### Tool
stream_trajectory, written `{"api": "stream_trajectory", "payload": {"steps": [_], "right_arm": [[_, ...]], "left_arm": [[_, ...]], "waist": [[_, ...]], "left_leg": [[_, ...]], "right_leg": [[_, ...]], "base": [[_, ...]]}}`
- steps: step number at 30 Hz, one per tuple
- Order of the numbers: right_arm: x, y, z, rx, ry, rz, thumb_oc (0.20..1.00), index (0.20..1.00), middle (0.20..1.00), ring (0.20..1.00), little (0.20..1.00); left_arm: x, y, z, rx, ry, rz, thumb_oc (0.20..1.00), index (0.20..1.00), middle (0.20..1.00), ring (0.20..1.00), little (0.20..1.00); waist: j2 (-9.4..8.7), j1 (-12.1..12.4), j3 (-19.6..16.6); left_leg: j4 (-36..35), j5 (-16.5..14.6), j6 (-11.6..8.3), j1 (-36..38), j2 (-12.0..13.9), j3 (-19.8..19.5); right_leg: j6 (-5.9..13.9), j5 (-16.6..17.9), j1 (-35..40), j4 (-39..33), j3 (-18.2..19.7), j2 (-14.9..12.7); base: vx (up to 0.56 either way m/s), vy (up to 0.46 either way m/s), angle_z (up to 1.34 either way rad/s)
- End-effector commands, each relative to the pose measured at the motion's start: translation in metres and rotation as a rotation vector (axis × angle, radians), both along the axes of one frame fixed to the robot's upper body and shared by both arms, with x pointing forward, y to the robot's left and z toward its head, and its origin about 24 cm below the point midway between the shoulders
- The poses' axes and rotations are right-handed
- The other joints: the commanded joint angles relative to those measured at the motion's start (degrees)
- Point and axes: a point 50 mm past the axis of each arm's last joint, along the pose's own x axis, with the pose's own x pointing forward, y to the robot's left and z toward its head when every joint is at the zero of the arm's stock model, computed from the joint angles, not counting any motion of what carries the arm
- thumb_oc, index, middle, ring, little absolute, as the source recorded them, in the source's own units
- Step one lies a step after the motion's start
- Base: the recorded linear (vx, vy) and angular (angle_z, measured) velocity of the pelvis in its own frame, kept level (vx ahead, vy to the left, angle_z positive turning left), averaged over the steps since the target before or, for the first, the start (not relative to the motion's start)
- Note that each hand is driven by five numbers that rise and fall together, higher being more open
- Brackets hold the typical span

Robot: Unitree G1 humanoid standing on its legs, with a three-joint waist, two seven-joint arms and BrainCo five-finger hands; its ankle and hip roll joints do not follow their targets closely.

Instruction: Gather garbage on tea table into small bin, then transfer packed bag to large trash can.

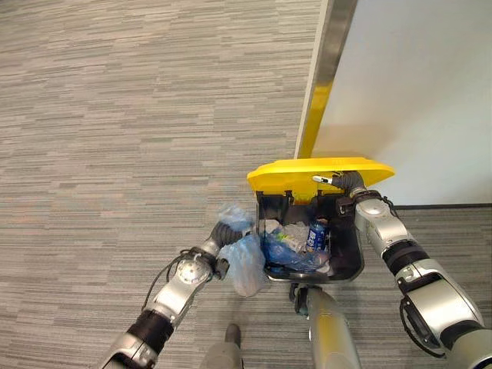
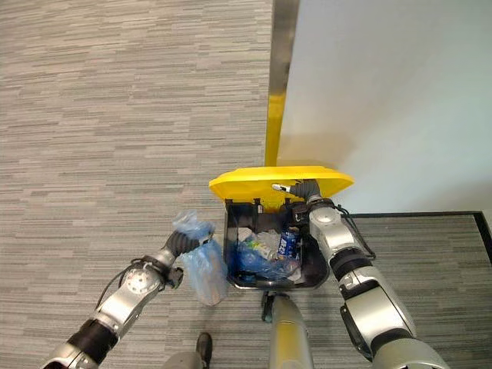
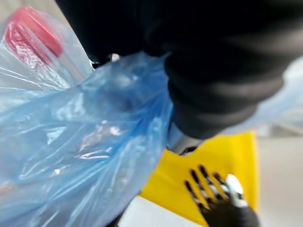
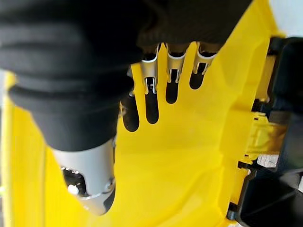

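- Packed bag: thin blue see-through plastic film, crinkled, glossy highlights; something red shows through it in the left wrist view.
- Large trash can: dark hard plastic body, slight sheen on the rim.
- Lid: bright yellow moulded plastic, smooth, satin finish; ribbed and hinged on the underside in the right wrist view.
- Right hand: silver metal-look fingers, matt dark tips, dark ribbed cloth-like cover.
- Left hand: same dark ribbed cover, matt.
- Floor: grey carpet, streaked weave, matt and rough.
- Wall: pale, smooth, matt.
- Corner strip: brushed metal above, yellow below.
- Rubbish in can: crumpled glossy plastic, white paper-like scraps.
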Motion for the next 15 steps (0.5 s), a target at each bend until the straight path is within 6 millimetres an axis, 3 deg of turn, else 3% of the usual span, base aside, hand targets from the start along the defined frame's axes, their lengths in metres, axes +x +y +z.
{"api": "stream_trajectory", "payload": {"steps": [1, 5, 8, 9, 15], "right_arm": [[0.012, 0.020, 0.042, 0.055, -0.165, 0.045, 1.000, 1.000, 1.000, 1.000, 1.000], [0.015, 0.021, 0.054, 0.011, -0.199, 0.067, 1.000, 1.000, 1.000, 1.000, 1.000], [0.017, 0.024, 0.062, -0.024, -0.215, 0.080, 1.000, 1.000, 1.000, 1.000, 1.000], [0.019, 0.032, 0.068, -0.067, -0.224, 0.100, 1.000, 1.000, 1.000, 1.000, 1.000], [0.023, 0.057, 0.088, -0.087, -0.282, 0.158, 1.000, 1.000, 1.000, 1.000, 1.000]], "left_arm": [[0.002, -0.013, 0.042, -0.100, -0.187, -0.068, 0.200, 0.200, 0.200, 0.200, 0.200], [0.008, -0.027, 0.046, -0.080, -0.200, -0.106, 0.200, 0.200, 0.200, 0.200, 0.200], [0.017, -0.030, 0.036, 0.005, -0.171, -0.087, 0.200, 0.200, 0.200, 0.200, 0.200], [0.027, -0.028, 0.014, 0.137, -0.104, -0.054, 0.200, 0.200, 0.200, 0.200, 0.200], [0.050, -0.014, -0.010, 0.358, -0.014, 0.067, 0.200, 0.200, 0.200, 0.200, 0.200]], "waist": [[-2.65, 0.03, -0.53], [-2.43, -1.18, -0.14], [-2.30, -2.11, 0.30], [-2.34, -3.31, 1.19], [-2.41, -5.68, 2.53]], "left_leg": [[2.35, -8.32, 3.44, 5.35, -3.92, -0.43], [1.88, -8.26, 3.33, 5.21, -3.85, 0.05], [1.73, -8.08, 3.22, 4.75, -3.74, 0.53], [1.67, -7.87, 3.07, 4.26, -3.57, 1.14], [1.80, -7.41, 2.74, 2.95, -3.42, 2.63]], "right_leg": [[8.80, 18.33, 3.97, -19.25, 5.29, -5.51], [8.93, 18.30, 2.91, -18.80, 5.36, -5.51], [8.91, 18.27, 1.76, -18.44, 5.47, -5.37], [8.81, 18.25, 0.46, -18.19, 5.60, -5.06], [8.51, 18.35, -2.02, -17.99, 6.15, -4.14]], "base": [[0.00, 0.000, 0.00], [0.00, -0.010, -0.04], [-0.01, -0.009, -0.10], [-0.01, -0.006, -0.25], [0.01, -0.007, -0.17]]}}
